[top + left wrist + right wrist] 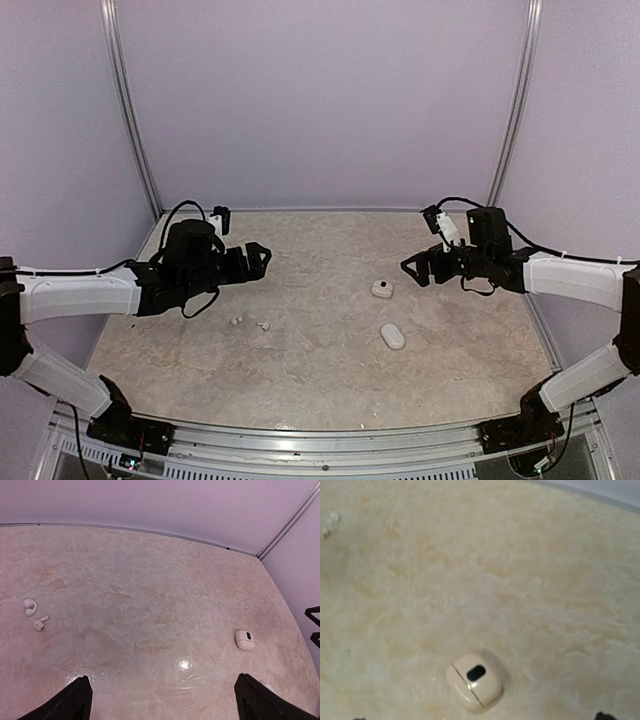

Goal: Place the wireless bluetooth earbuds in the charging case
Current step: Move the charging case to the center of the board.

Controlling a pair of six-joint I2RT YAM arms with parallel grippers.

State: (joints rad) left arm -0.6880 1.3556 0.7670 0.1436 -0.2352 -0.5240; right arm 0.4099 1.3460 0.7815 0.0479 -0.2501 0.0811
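The charging case [382, 289] is a small white clamshell with a dark oval spot, lying shut on the table right of centre. It also shows in the right wrist view [474, 682] and the left wrist view [245, 640]. The two earbuds [237, 321] [264, 326] lie close together on the table left of centre, and show in the left wrist view [30, 607] [40, 624]. My left gripper [262, 258] is open and empty, above and behind the earbuds. My right gripper [410, 268] is open and empty, hovering just right of and behind the case.
A plain white oval pebble-like object [393, 336] lies in front of the case. The beige mottled tabletop [320, 370] is bounded by lilac walls at the back and sides, with metal rails in the corners [135, 130].
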